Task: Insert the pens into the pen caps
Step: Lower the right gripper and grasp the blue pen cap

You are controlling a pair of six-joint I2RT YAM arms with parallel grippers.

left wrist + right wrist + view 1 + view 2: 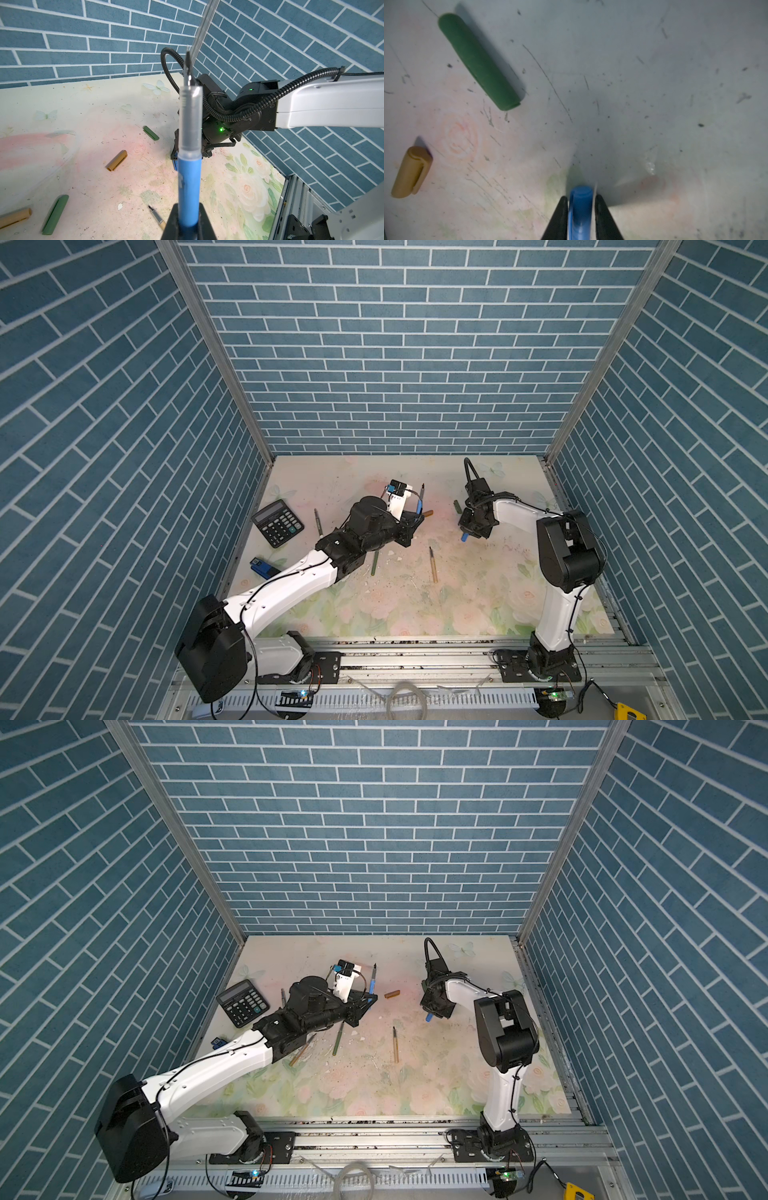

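One blue pen (190, 187) is clear-collared and dark-tipped, one blue cap (580, 207) stubby.

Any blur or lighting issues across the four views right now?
Right wrist view: dim, greyish; blue cap soft, one edge smeared; dark green cap casts a clear shadow. Left wrist view: bright; blue pen body sharp, its tip slightly soft. Both top views: evenly lit, sharp; brick walls flare out from the wide angle.

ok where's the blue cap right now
The blue cap is gripped in the right gripper, right of centre in both top views, close to the floral mat, with the dark green cap just beyond it and the tan cap to its left.
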